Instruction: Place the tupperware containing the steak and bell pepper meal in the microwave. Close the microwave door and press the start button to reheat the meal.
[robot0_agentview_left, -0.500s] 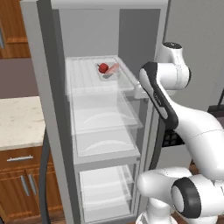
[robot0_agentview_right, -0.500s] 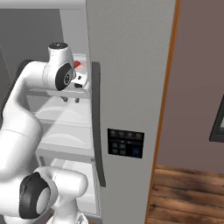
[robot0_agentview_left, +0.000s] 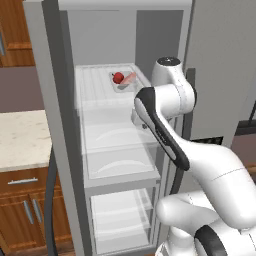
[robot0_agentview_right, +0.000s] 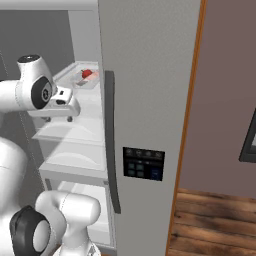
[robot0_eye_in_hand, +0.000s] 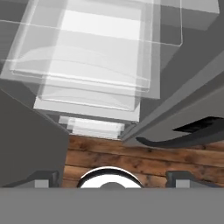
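Observation:
The clear tupperware (robot0_agentview_left: 124, 81) rests at the back right of the open fridge's top shelf, holding a red round piece (robot0_agentview_left: 118, 77) and a pinkish slab (robot0_agentview_left: 130, 77). From the right base it appears as the tupperware (robot0_agentview_right: 86, 78) beyond the hand. My gripper (robot0_agentview_right: 59, 119) hangs in front of that shelf, nearer and lower than the container, pointing down and apart from it. In the hand view the gripper (robot0_eye_in_hand: 111, 177) has both fingertips (robot0_eye_in_hand: 41, 177) wide apart, open and empty, over lower shelves and floor. The microwave and its door are out of view.
Clear glass shelves (robot0_agentview_left: 117, 135) and a drawer (robot0_agentview_left: 120, 215) stack below the top one. The grey fridge door (robot0_agentview_right: 150, 75), with its dark handle (robot0_agentview_right: 110, 145) and control panel (robot0_agentview_right: 143, 164), stands close on the right. A pale counter (robot0_agentview_left: 20, 135) over wooden cabinets lies to the left.
The hand has moved left and down and now points downward. The elbow has swung left. The tupperware has stayed on the shelf.

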